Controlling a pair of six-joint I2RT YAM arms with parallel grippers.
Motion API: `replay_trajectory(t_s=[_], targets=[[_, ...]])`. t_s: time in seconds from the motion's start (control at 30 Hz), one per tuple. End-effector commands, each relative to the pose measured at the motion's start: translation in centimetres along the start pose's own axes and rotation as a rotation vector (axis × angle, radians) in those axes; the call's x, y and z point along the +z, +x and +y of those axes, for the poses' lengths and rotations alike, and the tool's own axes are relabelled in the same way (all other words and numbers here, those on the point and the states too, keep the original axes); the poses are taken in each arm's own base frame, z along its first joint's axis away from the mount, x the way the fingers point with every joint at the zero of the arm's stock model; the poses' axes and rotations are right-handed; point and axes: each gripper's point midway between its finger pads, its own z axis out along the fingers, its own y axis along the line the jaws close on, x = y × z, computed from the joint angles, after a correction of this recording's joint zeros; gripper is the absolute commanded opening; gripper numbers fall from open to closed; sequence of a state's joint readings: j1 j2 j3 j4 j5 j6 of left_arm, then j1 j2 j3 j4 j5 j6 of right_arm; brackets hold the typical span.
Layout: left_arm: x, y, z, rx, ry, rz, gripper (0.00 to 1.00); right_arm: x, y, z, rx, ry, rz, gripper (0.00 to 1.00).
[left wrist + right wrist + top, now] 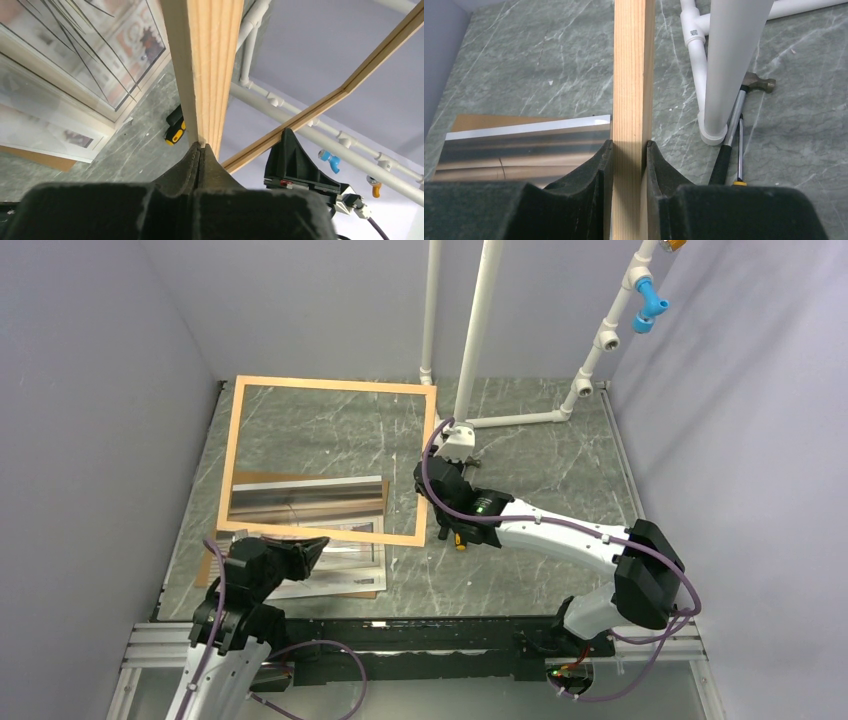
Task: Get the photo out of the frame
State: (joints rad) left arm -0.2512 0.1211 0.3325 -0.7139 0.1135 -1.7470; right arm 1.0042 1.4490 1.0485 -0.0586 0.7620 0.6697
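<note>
Grey-green marbled desk (520, 570), lilac walls, white pipes (478, 330) at the back, that's your setup. The frame (328, 386) is up off the desk with the right arm on it. The left claw (315, 545) is shut beside the near rail and the right claw (432, 490) is pinched on the right-hand rail, with the foam pads (605, 165) snug against the wood on both sides. You can see bare desk straight through the opening, so it's empty.

The photo (345, 562) is already lying flat on the desk under the near rail, print side up. It sits by the brown backing board (250, 480) and the shiny clear sheet (305, 498). Its long axis runs left-right across the desk, and the grassy lines show clearly in the left wrist view (100, 45).

Handling-wise, I'd guess the frame is light and stiff along each rail, but that thin moulding probably racks at the corners. A mid-rail grip like this looks like the right call. It faces roughly upward. The sides running left-right look a bit longer, but with the perspective I can't swear to it.

The photo is just paper, so floppy and easy to crease. If you touch it, go for the white border at an edge.

Mind the hammer (744, 100) and screwdriver (175, 131) lying just right of the frame.
</note>
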Motion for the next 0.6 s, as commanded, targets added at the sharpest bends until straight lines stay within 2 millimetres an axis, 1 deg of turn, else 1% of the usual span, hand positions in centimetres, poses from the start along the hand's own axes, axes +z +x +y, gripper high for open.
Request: replay_trajectory(t_s=[0.0, 0.03, 0.13, 0.17, 0.23, 0.3, 0.4, 0.5, 0.57], targets=[[-0.4, -0.4, -2.5, 0.007, 0.058, -0.037, 0.07, -1.2, -3.7, 2.9, 0.123, -0.105, -0.082, 0.0], [-0.3, -0.3, -2.4, 0.005, 0.052, -0.032, 0.18, -1.2, -3.7, 2.9, 0.128, -0.106, -0.082, 0.0], [-0.1, 0.2, -2.5, 0.003, 0.046, -0.003, 0.53, -1.2, -3.7, 2.8, 0.141, -0.096, -0.081, 0.0], [-0.1, 0.3, -2.4, 0.001, 0.035, 0.001, 0.63, -1.1, -3.6, 2.7, 0.139, -0.091, -0.08, 0.0], [-0.2, 0.2, -2.1, -0.001, 0.005, -0.007, 0.76, -1.1, -3.7, 2.5, 0.145, -0.085, -0.088, 0.0], [-0.3, -0.1, -1.6, -0.007, -0.027, -0.022, 0.78, -1.2, -3.8, 2.5, 0.151, -0.085, -0.092, 0.0], [-0.1, -0.2, -1.1, -0.046, -0.051, -0.027, 0.77, -1.2, -3.9, 2.6, 0.155, -0.083, -0.094, 0.0], [0.2, -0.5, -1.0, -0.067, -0.06, -0.046, 0.73, -1.2, -3.8, 2.9, 0.144, -0.076, -0.098, 0.0], [0.2, -0.9, -1.2, -0.064, -0.053, -0.065, 0.68, -1.3, -3.7, 3.1, 0.126, -0.069, -0.105, 0.0]])
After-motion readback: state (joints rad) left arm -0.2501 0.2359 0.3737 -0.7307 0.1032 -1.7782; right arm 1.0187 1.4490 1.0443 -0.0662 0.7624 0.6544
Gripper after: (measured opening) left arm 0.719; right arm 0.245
